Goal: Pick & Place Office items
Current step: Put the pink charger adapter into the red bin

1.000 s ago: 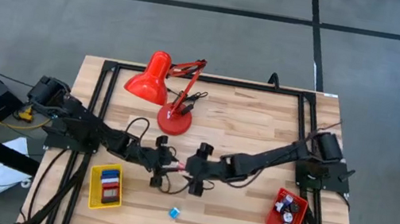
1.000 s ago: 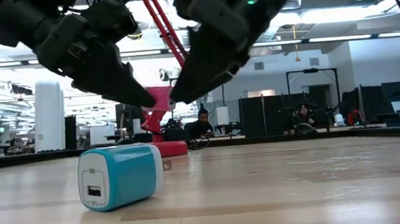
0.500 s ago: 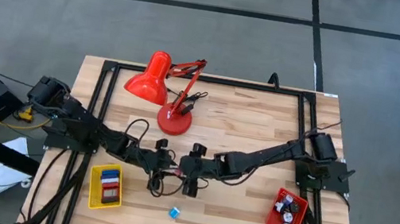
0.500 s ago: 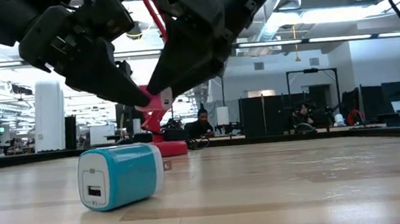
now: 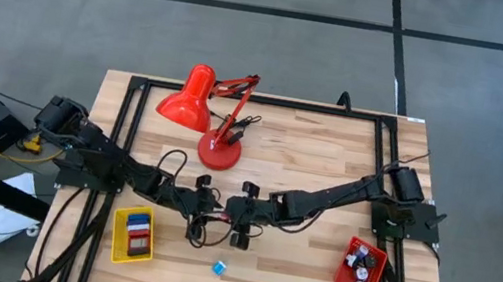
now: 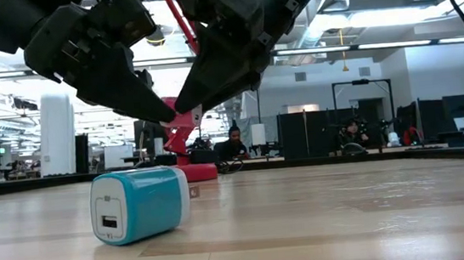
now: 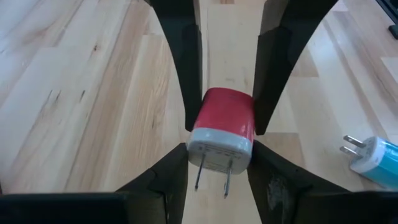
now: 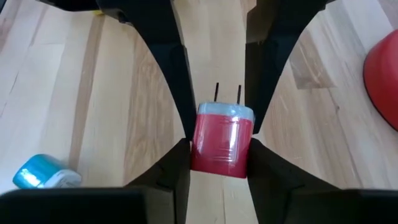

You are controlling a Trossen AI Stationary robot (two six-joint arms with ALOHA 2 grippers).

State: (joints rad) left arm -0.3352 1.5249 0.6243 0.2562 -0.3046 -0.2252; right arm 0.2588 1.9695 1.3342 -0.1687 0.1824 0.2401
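Item: red plug block (image 7: 222,127), held mid-air over table centre, near edge side. We have both grippers clamped on it: left gripper (image 7: 221,115), right gripper (image 8: 217,146). Step: handover. Next, prob.: left lets go. Blue charger (image 6: 139,205) lies on wood nearby.

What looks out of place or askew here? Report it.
Both the left gripper and the right gripper clamp the same red charger in mid-air above the table, a handover pose. The blue charger lies tipped on its side, alone, outside both trays.
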